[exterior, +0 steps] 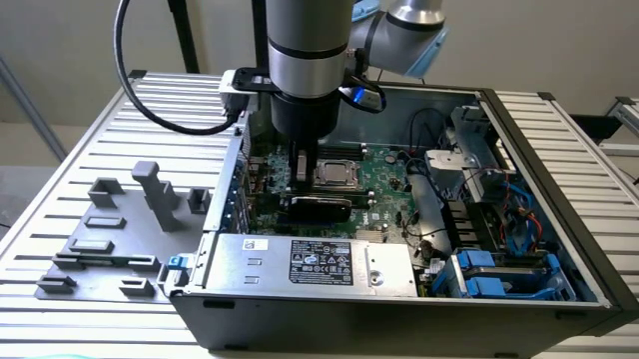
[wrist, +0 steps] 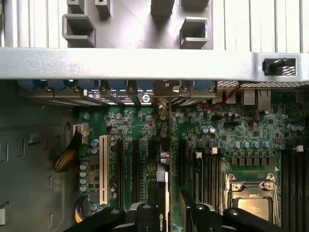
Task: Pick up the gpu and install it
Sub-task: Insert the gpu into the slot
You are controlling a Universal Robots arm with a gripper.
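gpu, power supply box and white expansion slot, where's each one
gpu point(wrist: 164, 193), wrist view, on the card's thin edge
power supply box point(exterior: 319, 262), exterior view, on its printed label
white expansion slot point(wrist: 103, 169), wrist view, midway along the slot

The claw hangs over the motherboard.

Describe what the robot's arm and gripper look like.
Silver-grey tubular arm ringed by a black band, a light-blue joint cap, a black wrist section, a black cable looping alongside, and a black gripper.
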